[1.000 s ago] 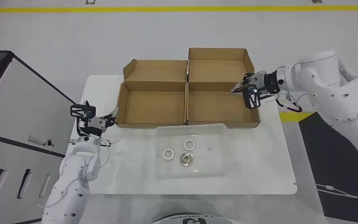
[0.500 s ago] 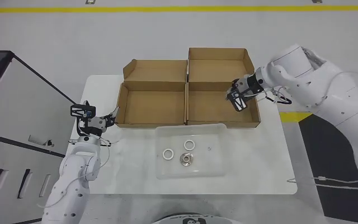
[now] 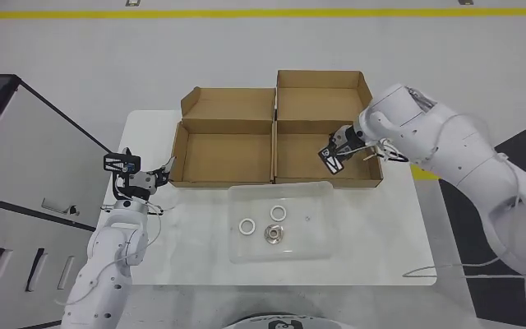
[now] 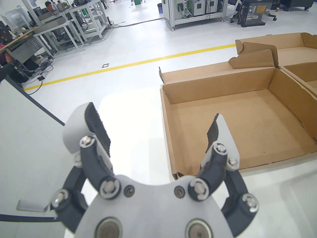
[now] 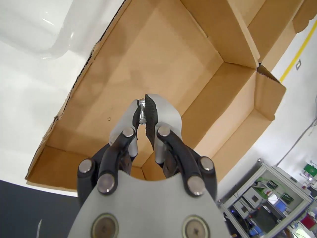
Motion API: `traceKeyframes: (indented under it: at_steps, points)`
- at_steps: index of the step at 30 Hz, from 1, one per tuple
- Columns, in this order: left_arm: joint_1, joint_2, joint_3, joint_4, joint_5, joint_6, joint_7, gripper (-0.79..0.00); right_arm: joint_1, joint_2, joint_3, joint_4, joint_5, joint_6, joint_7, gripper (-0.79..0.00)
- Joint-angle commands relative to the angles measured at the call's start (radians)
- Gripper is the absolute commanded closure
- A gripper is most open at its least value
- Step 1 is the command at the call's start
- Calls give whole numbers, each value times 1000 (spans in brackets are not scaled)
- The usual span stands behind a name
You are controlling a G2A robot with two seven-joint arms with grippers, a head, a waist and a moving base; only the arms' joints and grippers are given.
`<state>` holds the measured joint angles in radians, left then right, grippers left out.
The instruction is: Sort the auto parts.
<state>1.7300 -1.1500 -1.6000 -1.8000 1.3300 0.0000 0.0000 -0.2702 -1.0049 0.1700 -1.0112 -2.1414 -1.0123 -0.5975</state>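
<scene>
Evidently small, stiff and light, the threaded steel bolt [image 5: 141,115] looks slippery and is best pinched across its shank, as the right gripper's [image 5: 145,106] fingers [image 5: 151,117] pinch it now. Its long axis runs along the fingers toward their tips, above a cardboard box [image 5: 158,50]; the left gripper [image 4: 154,113] hangs wide open beside the other box [image 4: 247,130].

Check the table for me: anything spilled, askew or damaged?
Nothing stands out. The left box and right box sit squarely side by side, the rings and metal part lie inside the tray, and the right hand holds a bolt above the right box.
</scene>
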Motion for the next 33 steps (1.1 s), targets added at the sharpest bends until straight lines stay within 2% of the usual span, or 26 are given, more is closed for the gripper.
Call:
traceKeyframes:
  at_steps: [1,9,17,29,30,31,32,33]
  points:
    - [0,0,0,0,0,0,0,-785,-2,-14,0,25,-29,0,7,0]
    - [0,0,0,0,0,0,0,-785,-9,-70,0,149,-127,0,-9,0]
    - [0,0,0,0,0,0,0,-785,-18,-117,0,293,-110,0,-38,0]
    - [0,0,0,0,0,0,0,-785,-27,-164,0,393,-124,0,-67,0]
    - [0,0,0,0,0,0,0,-785,-28,-168,0,399,-129,0,-69,-15]
    - [0,0,0,0,0,0,0,-785,-29,-171,0,405,-134,0,-70,-191]
    - [0,0,0,0,0,0,0,-785,-29,-175,0,411,-137,0,-74,-225]
    - [0,0,0,0,0,0,0,-785,-29,-178,0,418,-139,0,-78,-222]
